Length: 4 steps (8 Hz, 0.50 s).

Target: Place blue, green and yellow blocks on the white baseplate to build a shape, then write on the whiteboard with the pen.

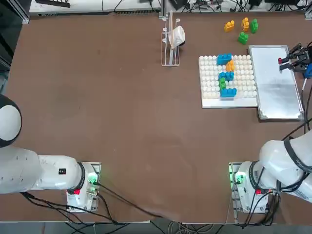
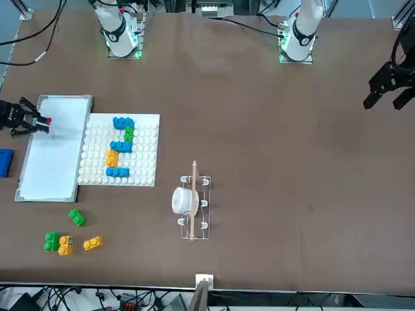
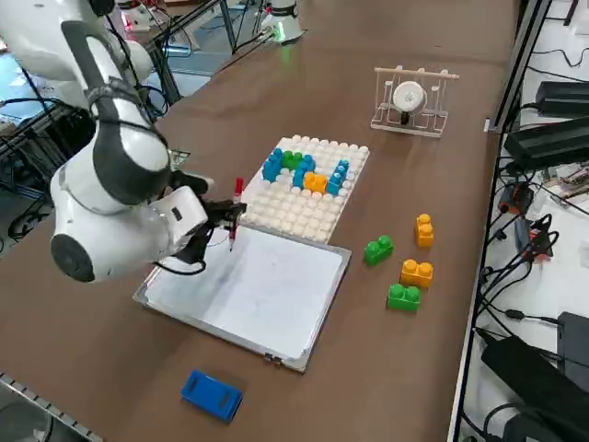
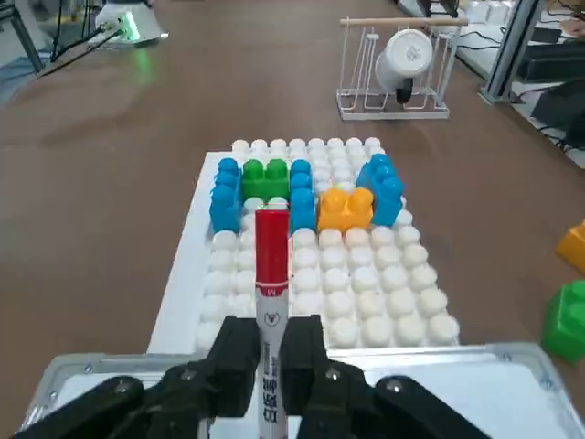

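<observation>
Glossy plastic blocks (image 4: 274, 178) stud the white baseplate (image 4: 384, 302) (whiteboard (image 3: 267, 290) smooth, metal-framed).

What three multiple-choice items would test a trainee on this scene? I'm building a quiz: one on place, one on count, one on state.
1. Where do the loose bricks lie?
A. on the whiteboard
B. on the table beyond the white baseplate
C. in the rack

2. How many bricks lie off the plate?
A. two
B. four
C. six

3. The right gripper is:
A. open, empty
B. shut on the pen
C. shut on a brick

Key: B, the loose bricks lie past the white baseplate; B, two green and two yellow show there; B, the right gripper clamps the pen over the whiteboard.
</observation>
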Motion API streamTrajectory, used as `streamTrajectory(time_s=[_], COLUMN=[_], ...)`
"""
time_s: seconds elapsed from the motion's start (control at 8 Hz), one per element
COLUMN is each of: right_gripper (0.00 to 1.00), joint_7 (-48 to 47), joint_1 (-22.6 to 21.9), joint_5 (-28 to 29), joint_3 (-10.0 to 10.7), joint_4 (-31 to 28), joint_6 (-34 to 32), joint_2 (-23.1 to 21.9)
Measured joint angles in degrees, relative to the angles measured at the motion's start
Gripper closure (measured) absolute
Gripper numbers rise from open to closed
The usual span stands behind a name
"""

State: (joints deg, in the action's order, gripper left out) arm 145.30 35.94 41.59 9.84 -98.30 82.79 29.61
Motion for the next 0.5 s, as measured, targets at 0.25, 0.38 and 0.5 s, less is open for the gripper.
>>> streamTrajectory(time_s=[0.25, 0.38, 0.5], right_gripper=[0.82, 0.82, 0.82], joint_7=[1.5, 2.2, 2.4], joint_1=[3.6, 4.6, 5.0], joint_5=[0.0, 0.0, 0.0], joint_3=[0.0, 0.0, 0.0], joint_4=[-0.1, 0.0, 0.0], joint_6=[-1.3, -1.5, -1.7], joint_2=[3.2, 4.3, 4.7])
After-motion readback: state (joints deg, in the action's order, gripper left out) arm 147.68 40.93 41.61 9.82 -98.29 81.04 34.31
